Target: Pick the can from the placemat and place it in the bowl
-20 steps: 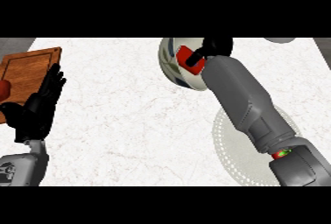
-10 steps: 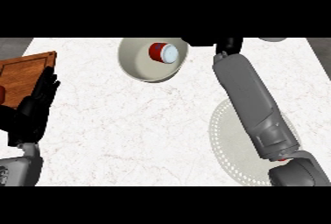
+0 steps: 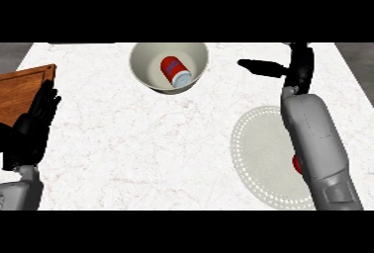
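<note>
The red can (image 3: pixel 174 71) with a silver end lies tilted inside the cream bowl (image 3: pixel 150 75) at the counter's far middle. My right hand (image 3: pixel 291 67) is to the right of the bowl, apart from it, open with thumb pointing left and nothing in it. Its grey forearm runs down over the round white placemat (image 3: pixel 259 155) at the right, which carries no can. My left hand (image 3: pixel 30 128) rests open at the left edge, fingers up.
A wooden cutting board (image 3: pixel 22 88) lies at the far left, partly under my left hand. A small red spot (image 3: pixel 296 164) shows beside the right forearm on the placemat. White marble counter (image 3: pixel 146 143) spreads between the hands.
My right hand let go of the can, which now lies in the bowl, and drew away to the right. The view shifted, so bowl and placemat sit further left. The left hand stayed still.
</note>
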